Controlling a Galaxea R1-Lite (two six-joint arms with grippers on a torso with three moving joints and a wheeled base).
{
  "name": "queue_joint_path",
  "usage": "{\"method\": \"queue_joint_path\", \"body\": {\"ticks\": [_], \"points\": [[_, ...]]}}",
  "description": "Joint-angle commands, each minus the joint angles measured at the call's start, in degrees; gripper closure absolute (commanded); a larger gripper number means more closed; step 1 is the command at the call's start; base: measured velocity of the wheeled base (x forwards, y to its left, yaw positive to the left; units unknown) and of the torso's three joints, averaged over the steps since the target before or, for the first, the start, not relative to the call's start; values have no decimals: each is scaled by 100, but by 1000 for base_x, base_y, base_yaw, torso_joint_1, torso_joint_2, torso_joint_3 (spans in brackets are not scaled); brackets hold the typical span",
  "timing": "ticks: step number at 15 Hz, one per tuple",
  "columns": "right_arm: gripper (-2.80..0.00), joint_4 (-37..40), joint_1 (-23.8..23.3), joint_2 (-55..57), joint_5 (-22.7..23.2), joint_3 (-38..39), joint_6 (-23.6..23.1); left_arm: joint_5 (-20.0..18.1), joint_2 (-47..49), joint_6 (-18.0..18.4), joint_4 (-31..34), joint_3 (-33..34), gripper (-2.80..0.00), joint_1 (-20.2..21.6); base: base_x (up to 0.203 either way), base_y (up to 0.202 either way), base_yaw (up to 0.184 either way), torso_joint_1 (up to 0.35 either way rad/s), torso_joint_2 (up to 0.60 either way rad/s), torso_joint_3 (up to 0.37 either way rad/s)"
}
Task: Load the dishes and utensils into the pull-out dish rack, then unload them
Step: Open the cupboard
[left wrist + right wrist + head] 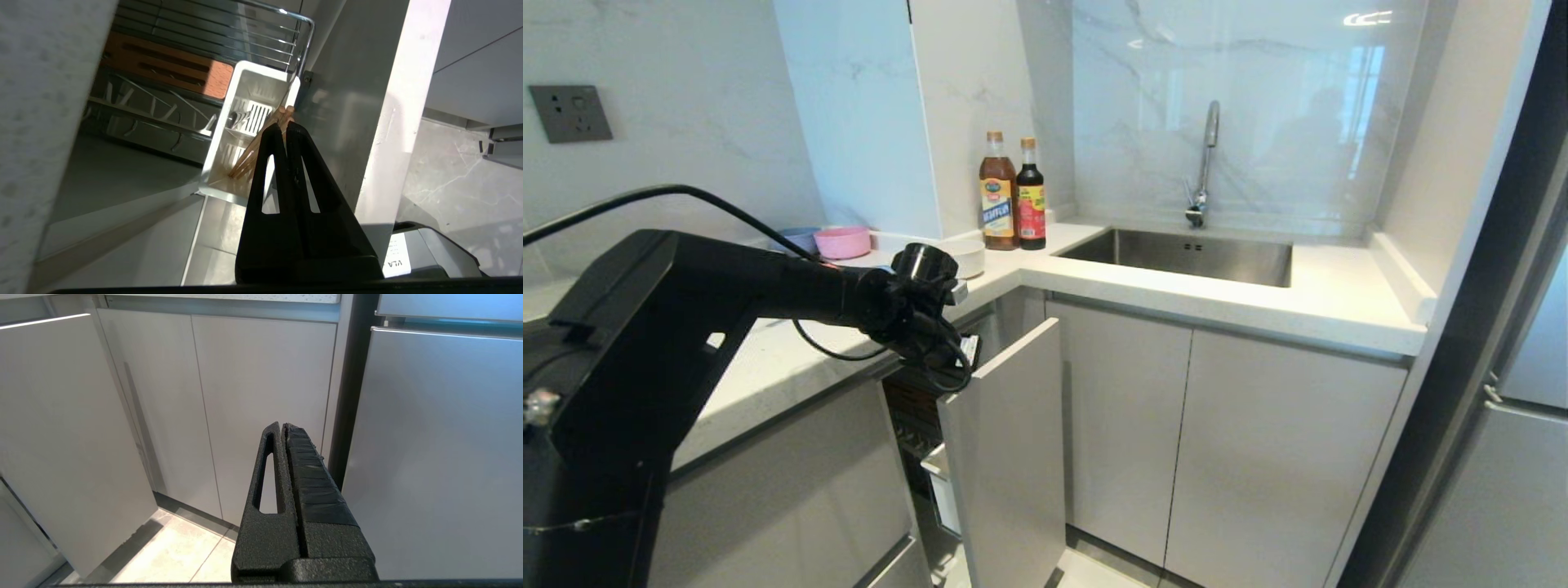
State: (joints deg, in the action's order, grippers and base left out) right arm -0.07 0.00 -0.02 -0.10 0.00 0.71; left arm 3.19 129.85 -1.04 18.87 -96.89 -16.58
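Chopsticks [261, 141] are being pinched near their upper ends by the left pincer [284, 127], closed tight on them; their long axis is slanting toward 7 o'clock into the white utensil cup [229, 134] of the pull-out dish rack [261, 28]. Right pincer [284, 426] is being kept closed, empty, parked.

A home kitchen: steel sink [1192, 257], faucet [1205, 163], marble-look backsplash [1241, 106], cabinets [1201, 449].

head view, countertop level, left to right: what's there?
wall socket → blue bowl → pink bowl → white bowl → two sauce bottles → sink with faucet
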Motion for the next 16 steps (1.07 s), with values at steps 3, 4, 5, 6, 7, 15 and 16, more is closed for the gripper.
{"method": "queue_joint_path", "body": {"ticks": [3,4,5,6,7,15,16], "points": [[0,-1,0,2,1,6,0,9,84,-42,3,0,0,-167,0,0,0,0,0,0],[0,-1,0,2,1,9,0,15,101,-75,3,4,0,-197,0,0,0,0,0,0],[0,-1,0,2,1,8,0,15,101,-137,6,4,0,-250,0,0,0,0,0,0],[0,-1,0,2,1,9,0,15,101,-151,11,4,0,-295,0,0,0,0,0,0],[0,-1,0,2,1,9,0,15,101,-159,3,4,0,-358,0,0,0,0,0,0],[0,-1,0,2,1,9,0,61,102,-317,-5,-5,0,-985,0,0,0,0,0,0],[0,-1,0,2,1,9,0,89,121,-318,-6,1,0,-1125,0,0,0,0,0,0]]}}
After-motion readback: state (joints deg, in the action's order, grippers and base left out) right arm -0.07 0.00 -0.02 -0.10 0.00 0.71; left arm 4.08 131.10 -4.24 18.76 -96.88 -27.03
